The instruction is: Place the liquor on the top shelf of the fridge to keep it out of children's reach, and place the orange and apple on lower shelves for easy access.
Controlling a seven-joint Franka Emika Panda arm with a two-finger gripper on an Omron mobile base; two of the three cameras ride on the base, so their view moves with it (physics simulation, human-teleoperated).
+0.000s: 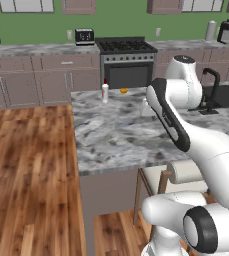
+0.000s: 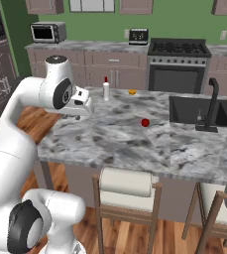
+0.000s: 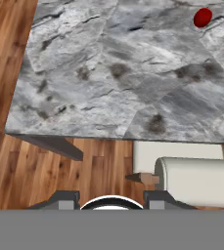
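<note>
The liquor [image 2: 105, 90] stands upright near the far edge of the marble island counter [image 2: 120, 141], toward its left far corner as I face it; its red cap and white body show in both base views. Just along that same far edge, a little toward the sink, lies the orange [image 2: 132, 92], apart from the bottle. The apple [image 2: 145, 122] rests farther in on the counter, about midway across, well apart from the other two and near the left rim of the black sink [image 2: 204, 111] with its dark faucet [image 2: 213, 104]. In my hand view the apple sits at the top right over the grey stone.

My pincer [image 2: 77, 115] hangs above the left part of the counter, near its left edge, with nothing between the fingers; its tips stand apart at the bottom of the hand view, so I call it released and empty. It touches none of the fruit nor the bottle.

Under the near edge of the counter stand stools with pale cushions [image 2: 126, 183]. Beyond the island are the stove [image 2: 177, 62], a toaster [image 2: 139, 35] and a microwave [image 2: 48, 32] on the back counter.
</note>
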